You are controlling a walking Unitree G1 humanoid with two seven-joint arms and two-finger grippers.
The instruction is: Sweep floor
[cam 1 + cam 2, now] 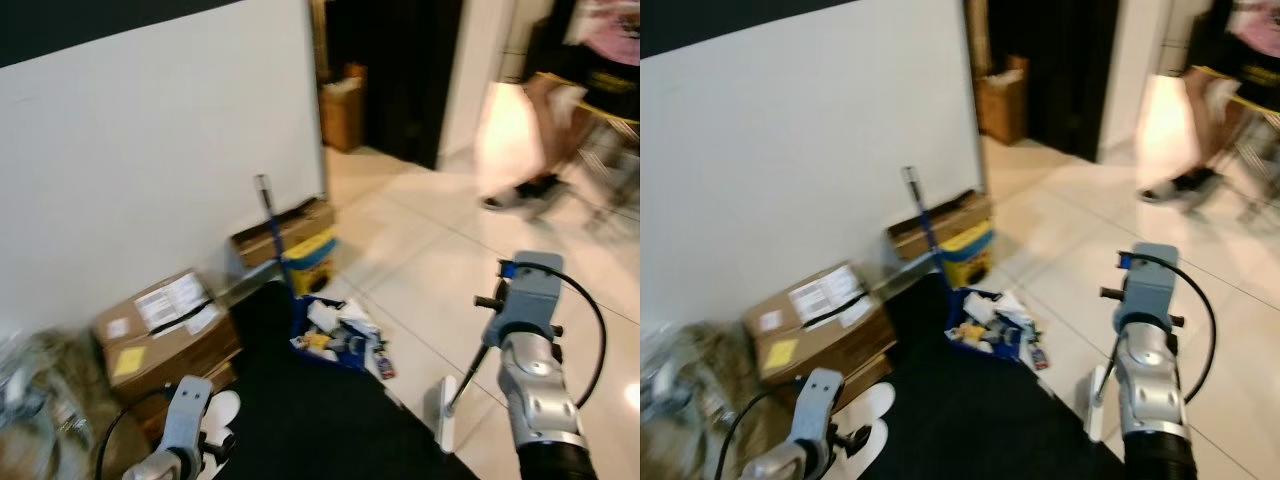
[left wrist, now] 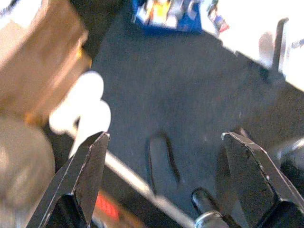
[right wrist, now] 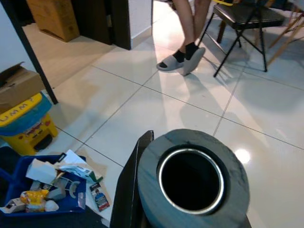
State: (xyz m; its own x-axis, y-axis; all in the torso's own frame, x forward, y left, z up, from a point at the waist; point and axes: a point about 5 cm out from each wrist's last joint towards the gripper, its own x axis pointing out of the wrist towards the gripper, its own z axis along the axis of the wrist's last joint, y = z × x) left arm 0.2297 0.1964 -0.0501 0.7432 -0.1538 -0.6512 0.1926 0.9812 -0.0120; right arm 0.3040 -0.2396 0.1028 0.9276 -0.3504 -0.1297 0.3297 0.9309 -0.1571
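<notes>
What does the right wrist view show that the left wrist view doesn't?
Right wrist: a person's feet, a chair and a yellow bin on the tiles. Left wrist: the left gripper, fingers wide open, and a white object low beside it. Both: the blue dustpan heaped with litter.

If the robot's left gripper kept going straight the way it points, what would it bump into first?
Probably the black mat. The left gripper has its fingers open and points down at it. Farther along lies the blue dustpan full of litter, but the blur makes depth hard to judge.
</notes>
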